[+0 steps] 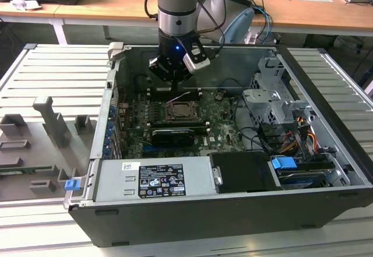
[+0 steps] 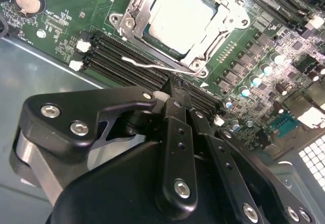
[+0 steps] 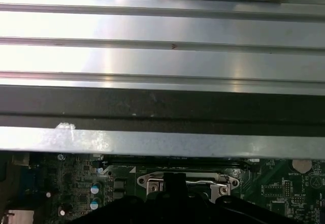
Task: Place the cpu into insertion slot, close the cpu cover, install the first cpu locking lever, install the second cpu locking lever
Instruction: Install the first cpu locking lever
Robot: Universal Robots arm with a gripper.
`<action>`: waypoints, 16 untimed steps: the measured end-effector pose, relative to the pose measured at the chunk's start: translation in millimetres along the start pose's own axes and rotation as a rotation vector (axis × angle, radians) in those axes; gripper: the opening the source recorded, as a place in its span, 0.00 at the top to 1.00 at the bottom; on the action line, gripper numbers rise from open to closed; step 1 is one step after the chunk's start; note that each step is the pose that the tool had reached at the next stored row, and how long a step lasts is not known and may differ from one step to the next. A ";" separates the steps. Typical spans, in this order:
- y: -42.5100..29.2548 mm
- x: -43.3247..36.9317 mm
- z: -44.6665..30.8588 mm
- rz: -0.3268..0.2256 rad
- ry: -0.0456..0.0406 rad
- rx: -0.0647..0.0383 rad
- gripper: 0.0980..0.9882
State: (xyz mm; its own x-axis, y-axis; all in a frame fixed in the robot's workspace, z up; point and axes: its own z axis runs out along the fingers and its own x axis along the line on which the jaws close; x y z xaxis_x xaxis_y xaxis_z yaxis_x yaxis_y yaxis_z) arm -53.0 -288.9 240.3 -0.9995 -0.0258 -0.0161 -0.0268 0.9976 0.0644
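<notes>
standing on a ribbed metal table [image 1: 52, 76], the open computer case [image 1: 192, 228].

A robotics lab: an opened computer case [image 1: 233, 152] sits on a ribbed metal bench [image 1: 52, 76], wooden office desks [image 1: 116, 6] behind.

- Bright, even room light falls on the open computer case [image 1: 326, 152].
- Inside the case it is darker.
- White glare shines off the ribbed metal table [image 3: 162, 31].
- The gripper [image 2: 175, 99] looks blurry up close.
</notes>
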 end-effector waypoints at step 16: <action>-1.0 -7.6 11.5 -0.003 0.0002 -0.008 0.99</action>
State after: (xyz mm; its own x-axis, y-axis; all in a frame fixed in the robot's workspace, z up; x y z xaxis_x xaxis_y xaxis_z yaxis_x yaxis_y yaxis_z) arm -45.2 -289.0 228.9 -0.9995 -0.0284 -0.0161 -0.0295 0.9969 0.0724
